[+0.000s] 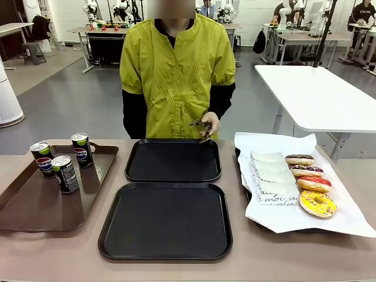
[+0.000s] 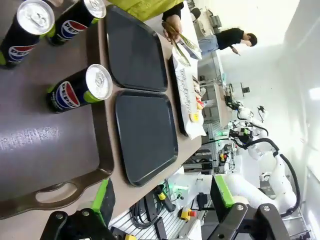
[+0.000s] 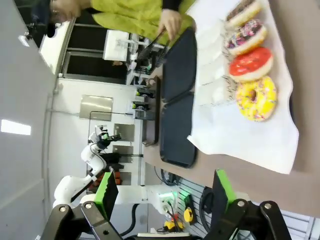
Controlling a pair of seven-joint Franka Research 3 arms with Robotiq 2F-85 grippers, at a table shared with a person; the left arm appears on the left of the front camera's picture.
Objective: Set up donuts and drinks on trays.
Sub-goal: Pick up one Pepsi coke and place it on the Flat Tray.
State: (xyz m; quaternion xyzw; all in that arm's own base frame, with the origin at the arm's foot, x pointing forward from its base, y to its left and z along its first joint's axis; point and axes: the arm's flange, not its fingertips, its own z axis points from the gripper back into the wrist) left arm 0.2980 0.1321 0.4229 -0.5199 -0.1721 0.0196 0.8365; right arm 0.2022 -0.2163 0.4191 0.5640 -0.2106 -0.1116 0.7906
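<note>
Two black trays lie bare in mid-table, the far tray [image 1: 173, 160] and the near tray [image 1: 166, 220]. Three drink cans [image 1: 65, 174] stand on a brown tray [image 1: 35, 205] at the left. Several donuts sit in a row on white paper at the right, from a chocolate one [image 1: 299, 159] to a yellow sprinkled one [image 1: 317, 203]. My left gripper [image 2: 164, 197] is open off the table's near edge, the closest can [image 2: 80, 89] ahead of it. My right gripper [image 3: 164, 195] is open off the table's near edge, with the yellow donut [image 3: 256, 98] beyond it.
A person in a yellow-green top stands at the far side holding tongs [image 1: 202, 126] over the far tray's back rim. Flat white paper boxes [image 1: 273, 179] lie left of the donuts. A white table [image 1: 317, 94] stands behind at the right.
</note>
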